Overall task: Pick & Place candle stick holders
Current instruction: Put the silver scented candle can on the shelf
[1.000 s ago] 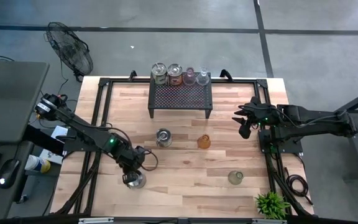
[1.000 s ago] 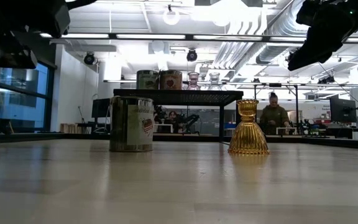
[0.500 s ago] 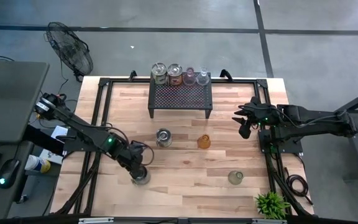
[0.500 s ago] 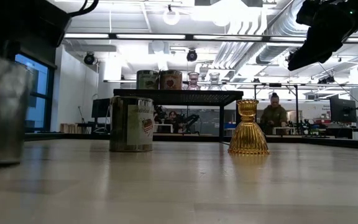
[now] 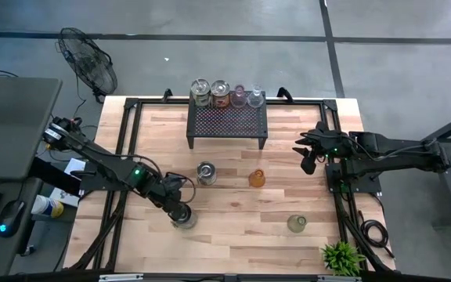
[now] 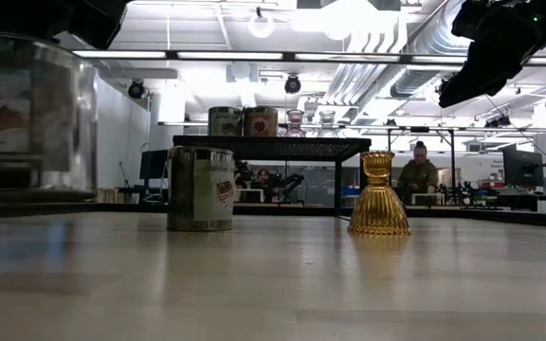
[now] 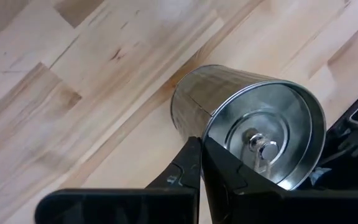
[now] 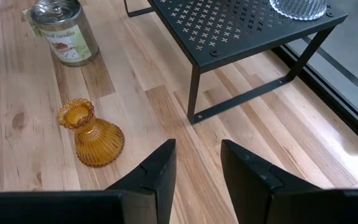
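Note:
My left gripper [image 5: 180, 211] is shut on a silvery tin candle stick holder [image 7: 247, 121], which hangs over the near left of the table [image 5: 233, 243] and looms at the left in the low view [image 6: 31, 114]. My right gripper [image 5: 308, 162] hovers open at the right side, with nothing between its fingers [image 8: 197, 168]. A second silvery tin [image 5: 206, 173], an amber glass holder [image 5: 257, 178] and a greenish glass holder [image 5: 297, 224] stand on their bases on the table. Several more holders [image 5: 227, 94] stand on the black perforated stand [image 5: 227, 121]. My left gripper pinches the tin's rim [image 7: 199, 138] at the open top, one finger inside the tin and one outside against its wall. The fingers slant down from above. The tin hangs below them, about upright, its base clear of the table [image 6: 27, 196].
The black stand takes up the far middle of the table. A small green potted plant [image 5: 341, 257] sits at the near right corner. Bare wood lies between the held tin and the greenish holder. People show in the room beyond the table [image 6: 417, 175].
My left gripper has risen and moved a little toward the table's right, rolling its wrist, and it has stayed shut. The silvery tin has come up off the table with it and now hangs clear.

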Robot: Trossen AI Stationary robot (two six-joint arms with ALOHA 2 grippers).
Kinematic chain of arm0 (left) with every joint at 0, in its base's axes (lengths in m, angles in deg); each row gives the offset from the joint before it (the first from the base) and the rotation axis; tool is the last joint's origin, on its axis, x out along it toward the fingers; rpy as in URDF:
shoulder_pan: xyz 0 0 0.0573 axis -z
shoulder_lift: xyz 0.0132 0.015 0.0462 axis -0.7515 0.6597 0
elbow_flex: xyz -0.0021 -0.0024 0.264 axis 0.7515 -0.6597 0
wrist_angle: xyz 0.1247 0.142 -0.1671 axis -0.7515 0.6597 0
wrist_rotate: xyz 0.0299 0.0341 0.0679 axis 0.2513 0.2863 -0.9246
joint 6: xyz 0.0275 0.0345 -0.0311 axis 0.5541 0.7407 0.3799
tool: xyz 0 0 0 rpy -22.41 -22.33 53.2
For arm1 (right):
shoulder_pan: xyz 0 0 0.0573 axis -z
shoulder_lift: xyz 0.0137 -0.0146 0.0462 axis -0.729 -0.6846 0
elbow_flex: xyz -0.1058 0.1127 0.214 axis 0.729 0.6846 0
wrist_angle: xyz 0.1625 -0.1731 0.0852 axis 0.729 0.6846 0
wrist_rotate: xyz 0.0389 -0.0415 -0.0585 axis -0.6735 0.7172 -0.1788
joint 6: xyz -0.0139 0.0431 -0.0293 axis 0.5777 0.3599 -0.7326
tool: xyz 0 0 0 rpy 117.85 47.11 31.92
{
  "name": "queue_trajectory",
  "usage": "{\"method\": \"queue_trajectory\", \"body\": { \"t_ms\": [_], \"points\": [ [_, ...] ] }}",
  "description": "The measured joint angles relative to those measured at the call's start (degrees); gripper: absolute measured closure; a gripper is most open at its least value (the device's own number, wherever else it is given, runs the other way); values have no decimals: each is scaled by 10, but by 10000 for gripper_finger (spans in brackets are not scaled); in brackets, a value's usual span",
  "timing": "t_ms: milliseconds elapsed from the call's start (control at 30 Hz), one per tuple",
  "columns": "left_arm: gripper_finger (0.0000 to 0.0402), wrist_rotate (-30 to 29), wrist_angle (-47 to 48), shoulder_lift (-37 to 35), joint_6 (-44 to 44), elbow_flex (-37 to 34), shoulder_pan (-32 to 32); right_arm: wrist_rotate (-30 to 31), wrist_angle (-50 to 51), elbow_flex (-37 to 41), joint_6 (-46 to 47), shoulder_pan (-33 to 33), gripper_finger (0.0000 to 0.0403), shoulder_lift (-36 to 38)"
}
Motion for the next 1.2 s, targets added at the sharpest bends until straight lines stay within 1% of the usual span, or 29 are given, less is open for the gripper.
{"method": "queue_trajectory", "body": {
  "t_ms": [200,500,900,1100,1200],
  "points": [
    [401,4,8,0,11,29,-38,0,0,0,0,0,284,0],
    [401,11,87,-1,74,115,-130,0,0,0,0,0,284,0],
    [401,19,180,-1,205,222,-276,0,0,0,0,0,284,0],
    [401,23,212,-1,271,251,-348,0,0,0,0,0,284,0],
    [401,27,213,1,303,260,-380,0,0,0,0,0,284,0]
  ]
}}
